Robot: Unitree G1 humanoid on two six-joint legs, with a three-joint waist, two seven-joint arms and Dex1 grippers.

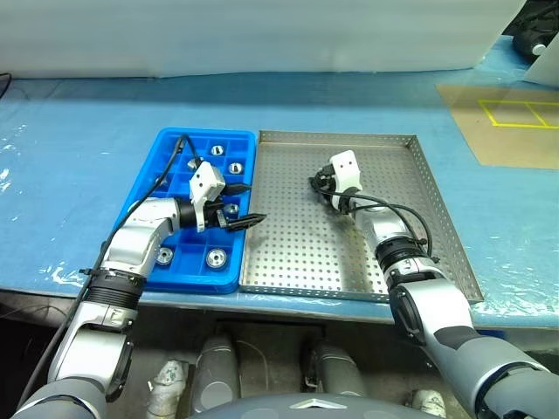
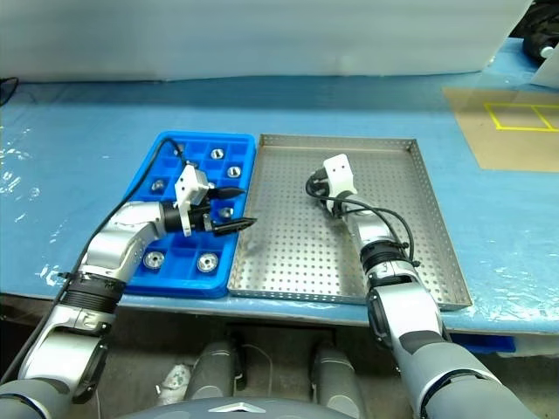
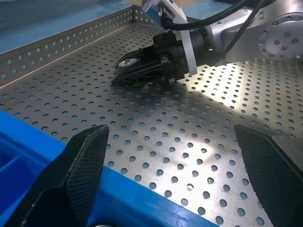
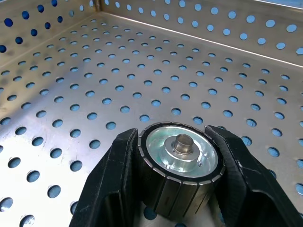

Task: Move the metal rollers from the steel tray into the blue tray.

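The steel tray point(image 1: 297, 249) lies right of the blue tray point(image 1: 206, 133), edge to edge. My right gripper point(image 1: 316, 184) rests low on the steel tray's perforated floor, shut on a metal roller point(image 4: 182, 161). Its fingers point(image 4: 112, 187) press the roller's ribbed sides, and the left wrist view shows the same roller point(image 3: 129, 61) at their tips. My left gripper point(image 1: 254, 202) hovers open over the blue tray's right rim, pointing toward the steel tray, with nothing between its fingers point(image 3: 81, 170). Several metal rollers point(image 1: 216, 257) sit in the blue tray's compartments.
Both trays lie on a table covered in blue sheeting point(image 1: 79, 166), near its front edge. A brown board point(image 1: 511, 122) with yellow tape lines lies at the back right. A white wall point(image 1: 262, 35) runs along the back.
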